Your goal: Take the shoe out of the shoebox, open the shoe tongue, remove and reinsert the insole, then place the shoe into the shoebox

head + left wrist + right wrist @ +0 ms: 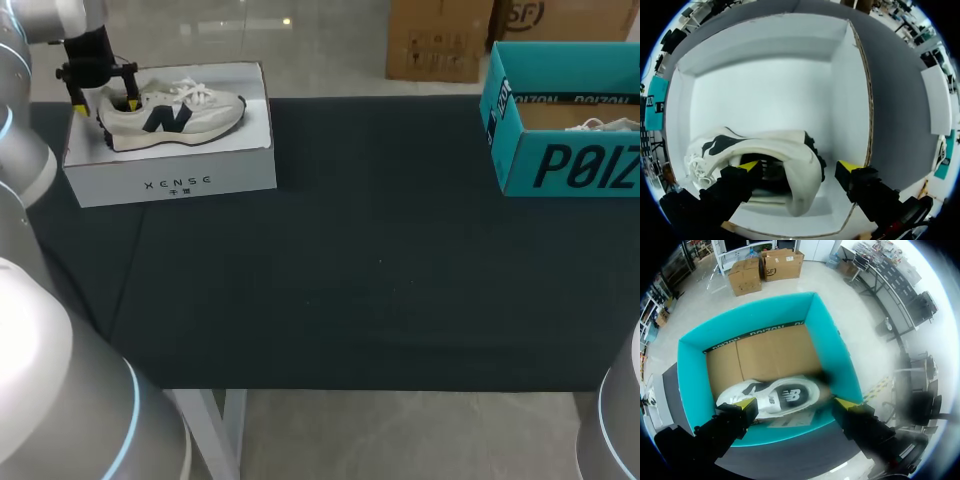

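Shoe [170, 112] in white shoebox [170, 182]; left end effector [797, 167] spread astride its heel [807, 182]; right end effector [795, 403] spread too.

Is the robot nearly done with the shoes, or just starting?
Nothing looks done: the white shoe lies in the white box, the other shoe in the teal box. In hand: the left end effector is open around the white shoe's heel. Lifting out, tongue, insole and putting back all seem left.
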{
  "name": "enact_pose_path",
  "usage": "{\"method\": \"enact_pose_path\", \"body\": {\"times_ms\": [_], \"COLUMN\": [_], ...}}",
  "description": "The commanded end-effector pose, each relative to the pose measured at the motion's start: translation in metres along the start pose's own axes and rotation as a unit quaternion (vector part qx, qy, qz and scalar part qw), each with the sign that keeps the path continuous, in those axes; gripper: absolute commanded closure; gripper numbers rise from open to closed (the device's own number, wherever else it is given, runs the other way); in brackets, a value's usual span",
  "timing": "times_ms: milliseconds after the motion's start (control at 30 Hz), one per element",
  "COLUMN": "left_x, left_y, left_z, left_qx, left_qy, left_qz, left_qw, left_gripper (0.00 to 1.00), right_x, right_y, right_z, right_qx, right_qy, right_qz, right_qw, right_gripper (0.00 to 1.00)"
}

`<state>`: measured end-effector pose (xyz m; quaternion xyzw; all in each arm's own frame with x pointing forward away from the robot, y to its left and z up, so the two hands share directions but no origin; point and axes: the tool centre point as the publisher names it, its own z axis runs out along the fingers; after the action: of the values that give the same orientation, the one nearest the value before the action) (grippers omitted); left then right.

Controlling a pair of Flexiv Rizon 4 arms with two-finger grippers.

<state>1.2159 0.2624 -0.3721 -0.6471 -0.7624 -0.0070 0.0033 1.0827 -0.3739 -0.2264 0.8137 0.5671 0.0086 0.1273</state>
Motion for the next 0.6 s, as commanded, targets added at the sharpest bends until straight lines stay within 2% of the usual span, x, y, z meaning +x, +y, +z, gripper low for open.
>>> {"method": "enact_pose_path", "body": {"times_ms": [33, 267, 600], "left_x": [0.000, -0.003, -0.014], "left_y": [0.008, 0.007, -0.001], "left_z": [0.000, -0.006, -0.031], "left_qx": [0.023, 0.015, -0.005], "left_qy": [0.002, 0.004, 0.002], "left_qz": [0.002, 0.004, 0.011], "left_qw": [1.000, 1.000, 1.000], "left_gripper": [1.00, 1.00, 1.00], "right_x": [0.000, 0.000, 0.000], "right_y": [0.000, 0.000, 0.000], "right_z": [0.000, 0.000, 0.000], "right_qx": [0.000, 0.000, 0.000], "right_qy": [0.000, 0.000, 0.000], "right_qz": [0.000, 0.000, 0.000], "right_qw": [1.000, 1.000, 1.000], "right_gripper": [0.00, 0.00, 0.00]}}
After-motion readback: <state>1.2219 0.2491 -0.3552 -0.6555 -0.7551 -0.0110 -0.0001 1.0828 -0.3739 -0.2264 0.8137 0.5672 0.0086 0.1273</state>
